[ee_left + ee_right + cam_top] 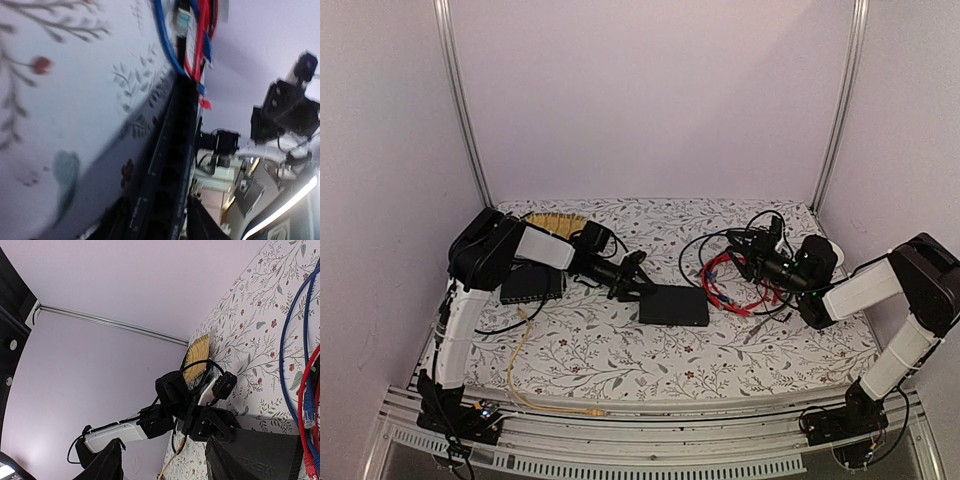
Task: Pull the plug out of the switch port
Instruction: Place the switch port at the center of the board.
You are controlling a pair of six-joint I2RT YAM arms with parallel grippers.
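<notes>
From above, the flat matte-black rectangular switch box (673, 305) is seen lying mid-table on the floral-printed cloth (620, 370). The left gripper (640, 288) is placed at the box's left end. The right gripper (752, 252) is poised apart from the box, over a tangle of red cable (740, 305) and blue cable (705, 285) just to its right.

In the left wrist view, the row of switch ports (167, 170) is shown along the box's thin edge. The left fingers (205, 225) are set either side of its near end, but whether it is clamped cannot be told. The nearer sockets appear empty. At the far end, where the cables bunch, a seated plug can be neither confirmed nor ruled out.

In the right wrist view, the right jaws are seen parted with nothing between them. The pull is therefore judged as not shown to be done.
</notes>
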